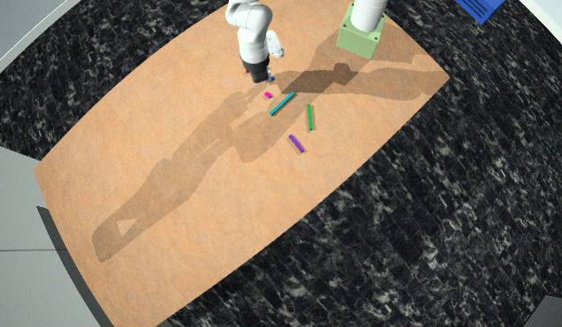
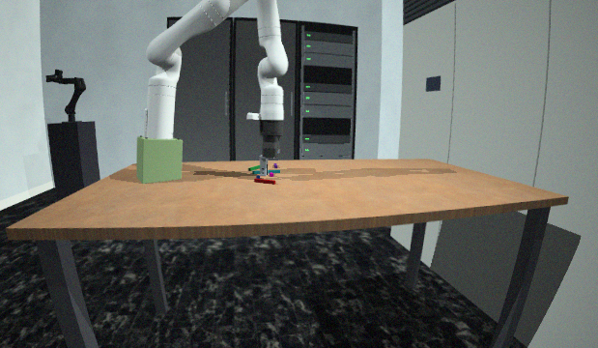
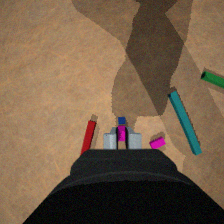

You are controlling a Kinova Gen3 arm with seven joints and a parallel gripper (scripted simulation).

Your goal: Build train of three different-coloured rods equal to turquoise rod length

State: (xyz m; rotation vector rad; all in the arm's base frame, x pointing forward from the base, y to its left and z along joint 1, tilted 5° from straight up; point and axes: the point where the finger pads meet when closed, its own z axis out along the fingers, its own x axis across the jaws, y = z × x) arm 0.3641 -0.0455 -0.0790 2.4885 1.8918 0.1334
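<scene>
While the arm points straight down, its end effector is clamped on a magenta rod.

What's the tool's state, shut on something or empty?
Shut on a magenta rod: the wrist view shows it clamped between the fingers of the tool.

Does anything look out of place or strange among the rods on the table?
Nothing looks damaged. One point: the gripper is shut on a magenta rod, while a second magenta rod lies beside it on the table. The turquoise rod, green rod and purple rod lie scattered at different angles.
</scene>
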